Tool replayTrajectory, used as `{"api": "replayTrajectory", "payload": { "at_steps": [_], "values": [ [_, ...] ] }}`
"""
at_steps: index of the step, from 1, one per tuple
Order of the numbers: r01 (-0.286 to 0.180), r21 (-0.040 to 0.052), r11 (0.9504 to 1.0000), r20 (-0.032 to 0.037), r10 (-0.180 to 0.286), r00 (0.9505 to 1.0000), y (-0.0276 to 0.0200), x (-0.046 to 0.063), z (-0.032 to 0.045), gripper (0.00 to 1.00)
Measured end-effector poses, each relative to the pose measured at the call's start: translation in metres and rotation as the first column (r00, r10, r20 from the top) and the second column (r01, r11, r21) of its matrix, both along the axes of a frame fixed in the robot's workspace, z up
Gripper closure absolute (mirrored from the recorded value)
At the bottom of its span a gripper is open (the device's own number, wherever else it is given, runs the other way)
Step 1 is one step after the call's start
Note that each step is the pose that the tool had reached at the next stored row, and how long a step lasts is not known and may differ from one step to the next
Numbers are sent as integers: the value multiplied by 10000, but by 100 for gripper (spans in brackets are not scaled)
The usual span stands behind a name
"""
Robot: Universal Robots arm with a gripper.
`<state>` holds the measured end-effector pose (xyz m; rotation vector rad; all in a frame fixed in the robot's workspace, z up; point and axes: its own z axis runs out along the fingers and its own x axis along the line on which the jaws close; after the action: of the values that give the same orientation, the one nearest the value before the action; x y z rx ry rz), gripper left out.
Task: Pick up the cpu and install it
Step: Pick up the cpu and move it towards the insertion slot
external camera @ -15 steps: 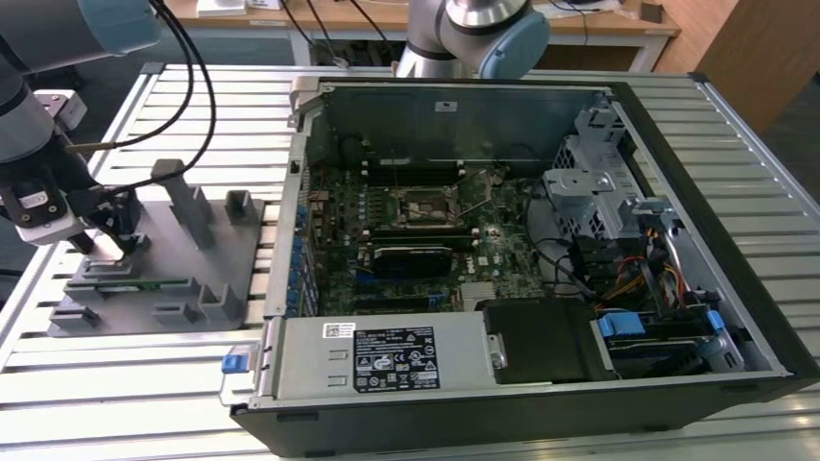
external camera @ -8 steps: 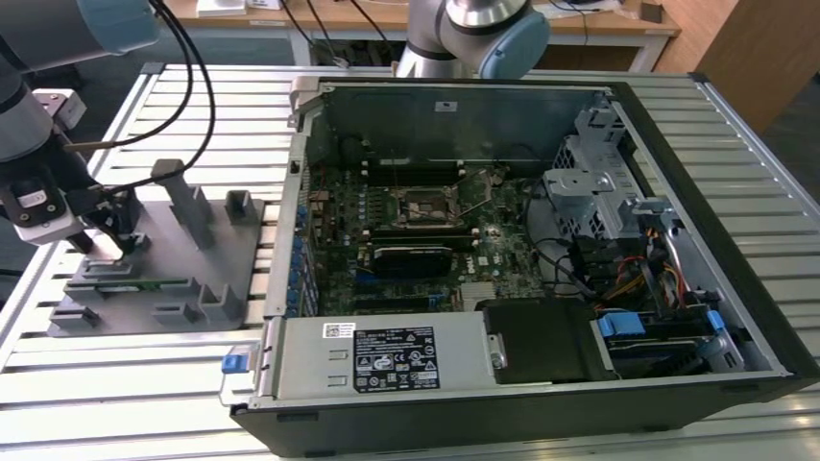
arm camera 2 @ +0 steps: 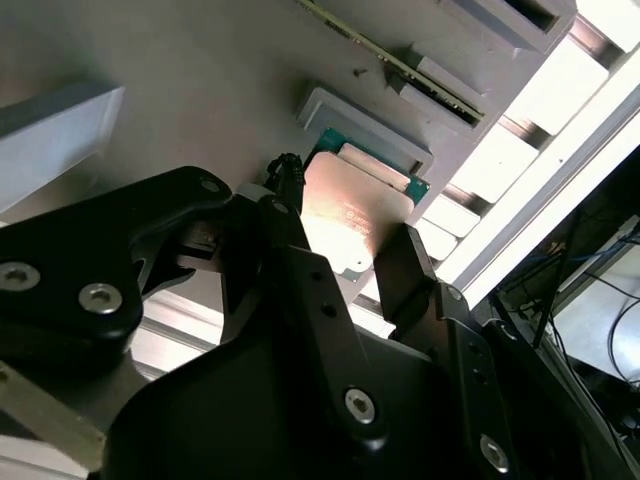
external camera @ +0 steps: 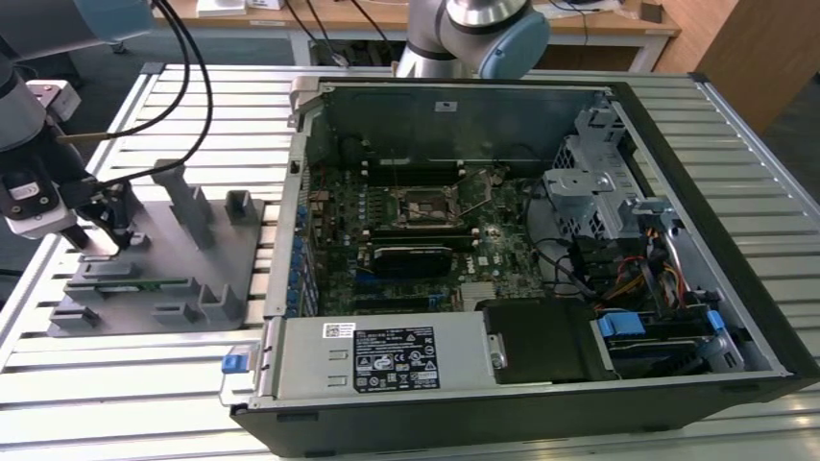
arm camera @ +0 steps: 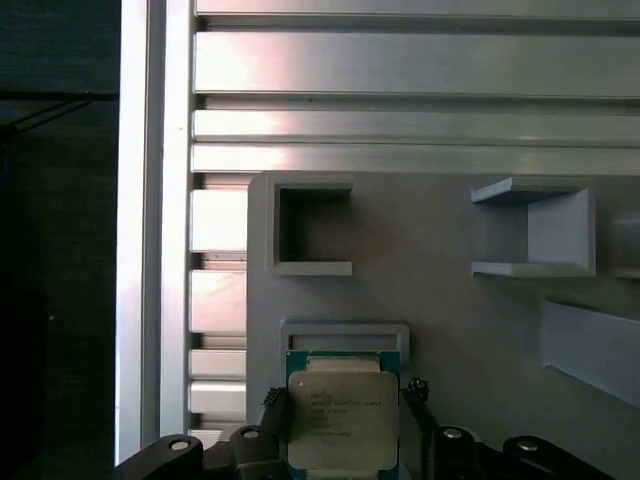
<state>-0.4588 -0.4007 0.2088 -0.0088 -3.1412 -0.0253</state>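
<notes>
End effector (arm camera: 343, 393) astride the cpu (arm camera: 343, 425) on the grey tray (arm camera: 450, 330), grip or gap unclear.

- Open computer case (external camera: 448, 125): lies on its side on the slatted aluminium table (external camera: 218, 106), with the motherboard (external camera: 410, 245) exposed.
- Power supply (external camera: 384, 357): inside the case, label facing up.
- Grey fixture plate (external camera: 160, 254): beside the case, at the exterior view's left. A green memory stick (external camera: 129, 284) lies on it.
</notes>
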Motion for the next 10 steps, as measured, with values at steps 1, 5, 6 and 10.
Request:
{"api": "replayTrajectory", "payload": {
  "at_steps": [1,5,6,10],
  "values": [
    [0,0,10000,1,0,10000,0,0,8,47],
    [0,0,10000,0,0,10000,1,-2,35,47],
    [0,0,10000,-1,0,10000,1,-2,44,47],
    [0,0,10000,1,0,10000,1,-2,77,47]
  ]
}}
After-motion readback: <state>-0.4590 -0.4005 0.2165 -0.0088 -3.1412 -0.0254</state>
